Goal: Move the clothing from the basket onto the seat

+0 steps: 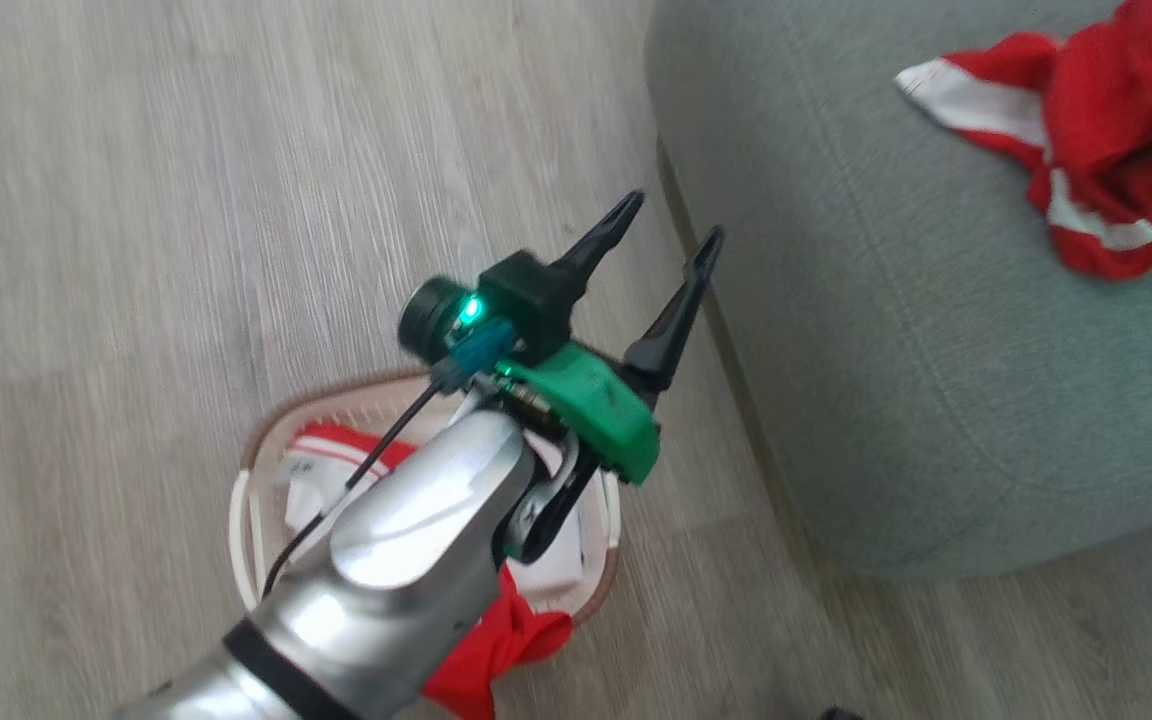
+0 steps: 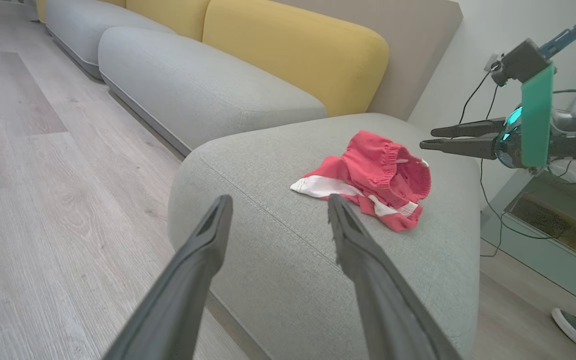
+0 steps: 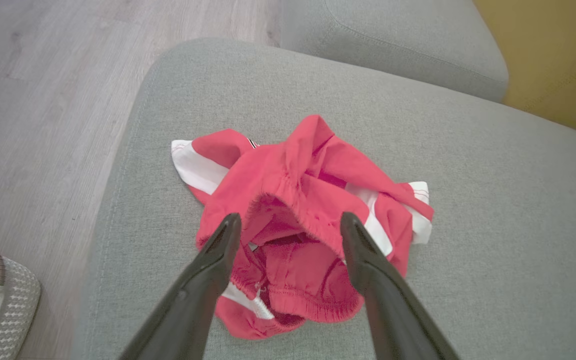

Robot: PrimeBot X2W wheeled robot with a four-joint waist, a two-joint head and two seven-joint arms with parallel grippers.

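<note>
One garment [image 3: 298, 200] lying on seat [image 3: 493, 200], more clothing [image 1: 526, 640] sitting in one basket [image 1: 256, 450].
Right gripper [image 3: 290, 217] hanging released just over garment; left gripper [image 1: 673, 218] gaping empty, pointing at seat.

The right gripper [image 3: 290, 222] is hanging spread wide over crumpled red-and-white clothing [image 3: 313, 175] lying on the grey seat [image 3: 493, 210], the basket [image 3: 15, 295] peeking in at near left.

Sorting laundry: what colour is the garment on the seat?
Garment: red with white panels, clearest in right wrist view.
</note>
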